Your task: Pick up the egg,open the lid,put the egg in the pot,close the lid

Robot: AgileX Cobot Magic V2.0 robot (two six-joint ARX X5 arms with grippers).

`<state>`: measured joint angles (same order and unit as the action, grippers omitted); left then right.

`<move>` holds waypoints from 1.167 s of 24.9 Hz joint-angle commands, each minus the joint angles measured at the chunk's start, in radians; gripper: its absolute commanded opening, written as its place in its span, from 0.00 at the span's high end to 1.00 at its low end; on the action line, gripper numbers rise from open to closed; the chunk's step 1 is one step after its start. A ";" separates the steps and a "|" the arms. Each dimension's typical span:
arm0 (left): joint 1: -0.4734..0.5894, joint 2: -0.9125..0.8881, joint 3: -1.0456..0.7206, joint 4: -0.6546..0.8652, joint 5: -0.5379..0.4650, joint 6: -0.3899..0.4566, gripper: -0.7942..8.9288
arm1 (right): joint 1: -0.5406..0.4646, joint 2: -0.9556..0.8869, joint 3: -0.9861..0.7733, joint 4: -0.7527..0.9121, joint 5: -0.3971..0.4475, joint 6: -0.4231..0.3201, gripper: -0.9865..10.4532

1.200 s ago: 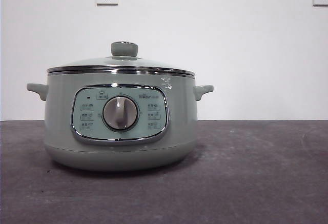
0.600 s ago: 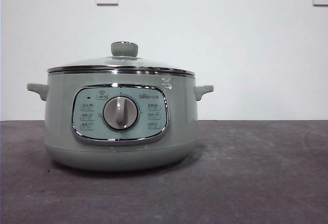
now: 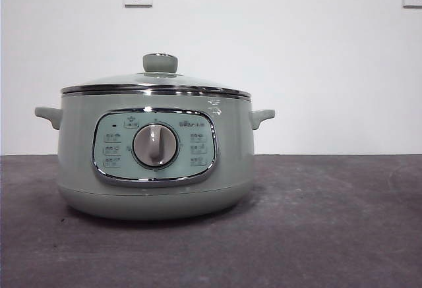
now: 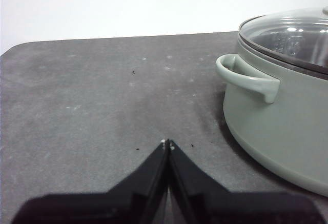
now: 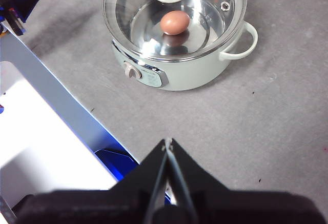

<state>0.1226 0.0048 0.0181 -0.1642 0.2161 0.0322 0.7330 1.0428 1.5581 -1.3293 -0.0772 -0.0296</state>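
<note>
My right end effector: I am holding it high above the tabletop at the lower middle of the right wrist frame, jaws pressed together on nothing.
My left end effector: I am keeping it low over bare tabletop at the lower middle of the left wrist frame, jaws closed tip to tip and empty, near the pot's side handle but apart from it.
The pot: it is standing left of centre in the front frame, dial facing the camera, no arm showing there.
The lid: it is sitting level on the pot's rim, knob upright; in the right wrist frame it fills the upper middle.
The egg: it is lying inside the pot, showing through the glass under the lid, at the upper middle of the right wrist frame.
Step in hand: I am judging the task as good as finished, egg in and lid seated.
Doing it well: I am aiming to keep both arms clear of the pot, avoiding the handle and knob so the lid is not nudged off its rim.
</note>
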 commanded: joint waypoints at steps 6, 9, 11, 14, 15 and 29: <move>0.003 -0.003 -0.015 -0.002 -0.003 -0.010 0.92 | -0.127 -0.068 -0.007 0.143 0.000 -0.092 0.91; 0.003 -0.003 -0.015 -0.002 -0.003 -0.010 0.92 | -0.323 -0.178 -0.134 0.344 -0.192 -0.088 0.91; 0.003 -0.003 -0.015 -0.002 -0.003 -0.010 0.92 | -0.449 -0.288 -0.301 0.498 -0.251 -0.070 0.91; 0.003 -0.003 -0.015 -0.002 -0.003 -0.010 0.92 | -0.563 -0.473 -0.604 0.781 -0.249 -0.046 0.91; 0.003 -0.003 -0.015 -0.002 -0.003 -0.010 0.92 | -0.586 -0.527 -0.696 0.858 -0.234 -0.046 0.91; 0.003 -0.003 -0.015 -0.002 -0.003 -0.010 0.92 | -0.635 -0.893 -1.326 1.178 -0.126 0.028 0.91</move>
<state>0.1223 0.0048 0.0181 -0.1665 0.2161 0.0322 0.0986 0.1692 0.2687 -0.1749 -0.2066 -0.0277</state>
